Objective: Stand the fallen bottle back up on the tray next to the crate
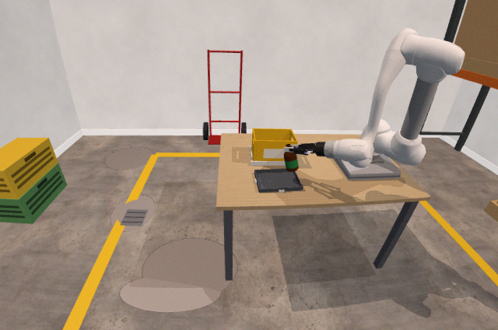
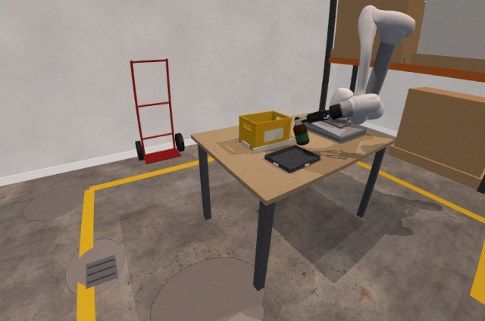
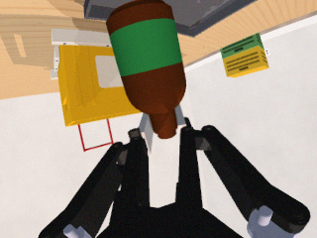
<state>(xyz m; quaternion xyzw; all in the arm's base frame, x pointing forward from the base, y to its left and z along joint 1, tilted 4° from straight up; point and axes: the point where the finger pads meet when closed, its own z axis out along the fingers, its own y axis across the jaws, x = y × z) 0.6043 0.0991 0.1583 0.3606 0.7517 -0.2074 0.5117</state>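
A brown bottle (image 1: 291, 163) (image 2: 301, 135) (image 3: 149, 55) with a green label hangs in the air, neck up and base down, leaning slightly. My gripper (image 1: 289, 149) (image 2: 298, 119) (image 3: 163, 115) is shut on its neck, with the arm reaching in nearly level from the right. The black tray (image 1: 277, 180) (image 2: 292, 158) lies on the table, in front of and a little left of the bottle in the top view. Nothing stands on it. The yellow crate (image 1: 257, 149) (image 2: 250, 135) (image 3: 79, 94) stands behind the tray, left of the bottle.
White strips (image 1: 265, 163) (image 2: 270, 146) lie along the crate's foot. The wooden table (image 1: 241, 198) (image 2: 250, 176) carries the arm's grey base plate (image 1: 373, 175) (image 2: 339, 136) at its right. A red hand truck (image 1: 225, 92) (image 2: 152, 104) stands behind the table.
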